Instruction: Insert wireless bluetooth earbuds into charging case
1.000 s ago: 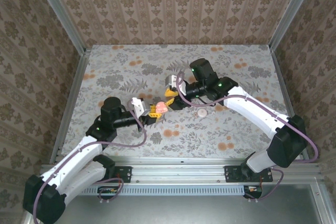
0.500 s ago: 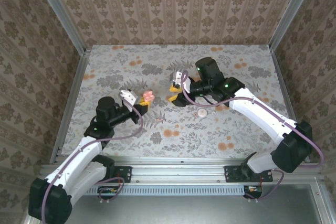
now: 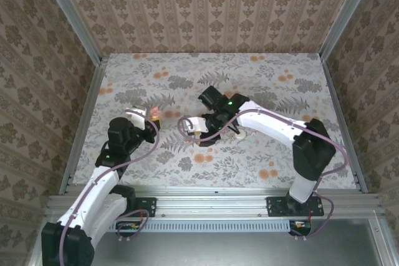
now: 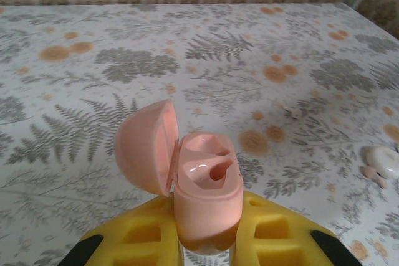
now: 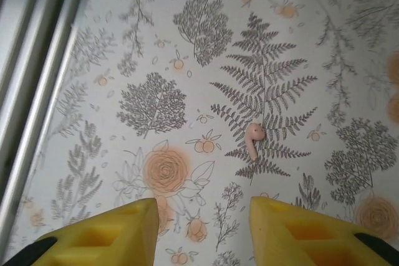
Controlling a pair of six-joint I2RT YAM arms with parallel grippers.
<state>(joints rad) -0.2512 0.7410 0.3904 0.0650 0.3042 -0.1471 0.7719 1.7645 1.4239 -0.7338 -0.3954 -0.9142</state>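
Earbud (image 5: 252, 139) lies on table (image 5: 187, 60), centre-right of right wrist view, above jaws, stem pointing down-frame. Right gripper (image 5: 202, 209) half open, empty, nearer. Left gripper (image 4: 209, 232) clamped on open case (image 4: 206, 188), lower centre.

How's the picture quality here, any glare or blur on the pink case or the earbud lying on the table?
Left wrist view: the charging case is sharp, with a small glossy highlight inside its open well. Right wrist view: the earbud is crisp, casting only a faint soft shadow. Top external view: lighting is even, with no harsh glare.
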